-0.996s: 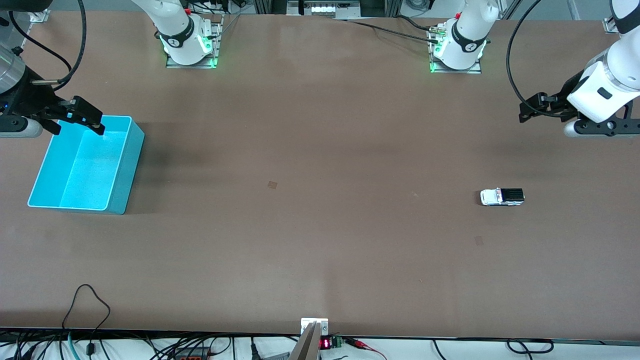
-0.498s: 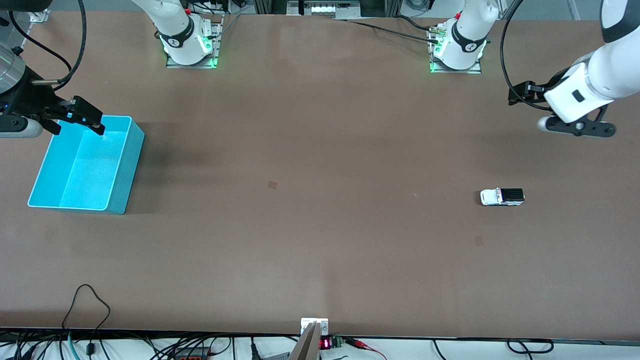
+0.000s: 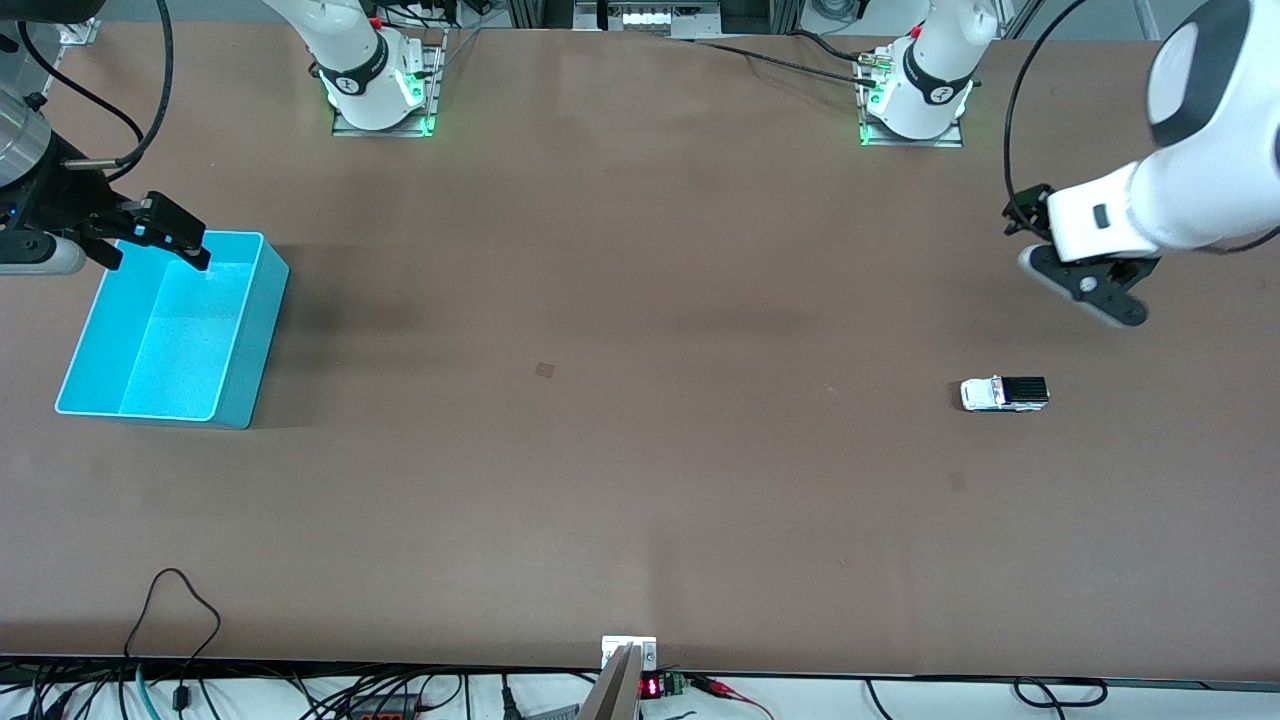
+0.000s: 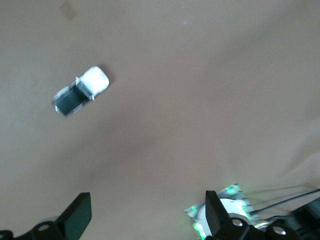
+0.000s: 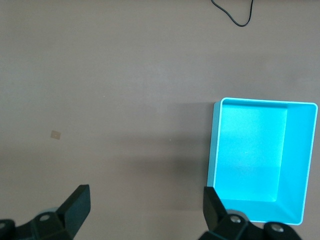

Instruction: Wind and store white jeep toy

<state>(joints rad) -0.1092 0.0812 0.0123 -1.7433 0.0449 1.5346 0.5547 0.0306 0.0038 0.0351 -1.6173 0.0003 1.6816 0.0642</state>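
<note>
While the white jeep toy (image 3: pixel 1004 393) sits untouched, both tools gape.

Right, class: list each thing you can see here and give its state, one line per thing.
white jeep toy: upright on its wheels on the table, untouched.
turquoise bin: open-topped, empty.
left gripper: open, in the air above the table near the jeep.
right gripper: open, waiting over the bin's rim.

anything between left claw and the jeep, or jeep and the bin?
Nothing visible. The left claw hangs open over bare table near the white jeep toy. Only bare tabletop lies between the jeep and the turquoise bin, where the right claw waits, open, over its rim.
</note>
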